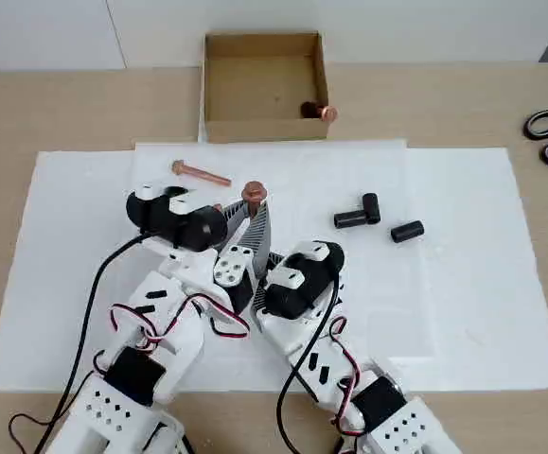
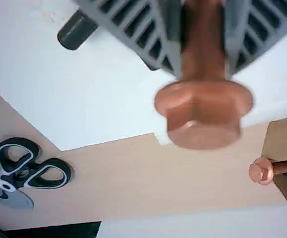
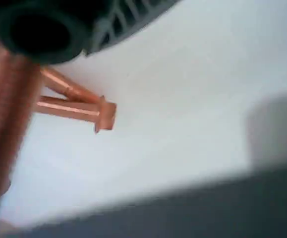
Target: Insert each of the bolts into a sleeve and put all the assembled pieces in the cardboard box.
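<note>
Left claw (image 2: 202,34) is clamped tight on a copper bolt (image 2: 202,111), and right claw (image 1: 260,238) is pinching a black sleeve (image 3: 36,30) right beside its shank, brought together for threading, I'd say. One assembled piece (image 1: 319,112) lies in the cardboard box (image 1: 219,85). Three spare sleeves (image 1: 350,219) wait on the worktop's white pad (image 1: 463,284).
</note>
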Controlling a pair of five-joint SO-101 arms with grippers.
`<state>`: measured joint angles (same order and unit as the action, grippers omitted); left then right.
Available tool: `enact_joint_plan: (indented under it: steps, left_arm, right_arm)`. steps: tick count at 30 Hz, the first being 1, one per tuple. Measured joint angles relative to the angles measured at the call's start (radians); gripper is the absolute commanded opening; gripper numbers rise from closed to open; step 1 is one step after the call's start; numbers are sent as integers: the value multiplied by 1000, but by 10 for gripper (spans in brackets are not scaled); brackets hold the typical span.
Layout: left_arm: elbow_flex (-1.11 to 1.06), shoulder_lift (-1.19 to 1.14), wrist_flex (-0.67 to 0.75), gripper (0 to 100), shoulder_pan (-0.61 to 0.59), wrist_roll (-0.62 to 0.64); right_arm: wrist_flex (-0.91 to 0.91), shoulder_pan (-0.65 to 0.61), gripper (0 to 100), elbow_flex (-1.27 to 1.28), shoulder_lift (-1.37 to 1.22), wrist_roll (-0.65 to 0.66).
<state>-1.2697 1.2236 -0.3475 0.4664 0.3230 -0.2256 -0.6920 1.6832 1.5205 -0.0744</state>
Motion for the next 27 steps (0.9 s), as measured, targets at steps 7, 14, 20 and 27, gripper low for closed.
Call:
enact_joint_plan:
  steps: [7, 14, 20, 27]
  left_arm:
    - [-8, 0, 0, 6, 0, 0]
    - [-8, 0, 0, 6, 0, 0]
    - [-8, 0, 0, 6, 0, 0]
    - [-44, 0, 6, 6, 18, -2]
  right_arm:
    - [0, 0, 5, 0, 0, 0]
    - [0, 14, 5, 0, 0, 0]
    - [0, 14, 5, 0, 0, 0]
    - [0, 15, 5, 0, 0, 0]
